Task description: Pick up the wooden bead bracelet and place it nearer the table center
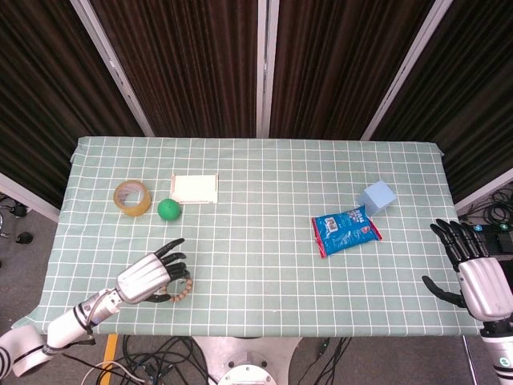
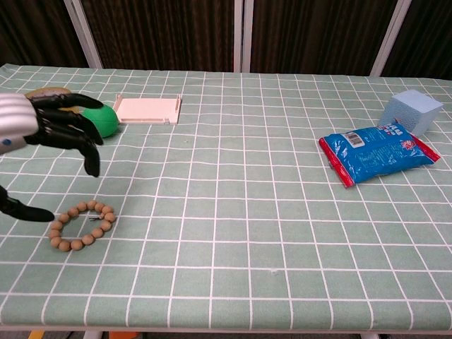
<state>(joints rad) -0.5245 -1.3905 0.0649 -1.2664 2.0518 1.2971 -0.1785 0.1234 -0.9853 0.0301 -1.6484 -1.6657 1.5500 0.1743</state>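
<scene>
The wooden bead bracelet (image 2: 76, 244) lies flat on the green checked cloth near the table's front left. In the head view only its right-hand beads (image 1: 187, 287) show, because my left hand (image 1: 152, 277) is over it. That hand (image 2: 42, 127) hovers above the bracelet with fingers spread and its thumb low to the left of the ring, holding nothing. My right hand (image 1: 479, 281) hangs open beyond the table's right edge, seen only in the head view.
A tape roll (image 1: 132, 197), a green ball (image 1: 168, 209) and a flat white tray (image 1: 195, 188) sit at the back left. A blue snack bag (image 1: 345, 230) and a light blue cube (image 1: 377, 196) lie to the right.
</scene>
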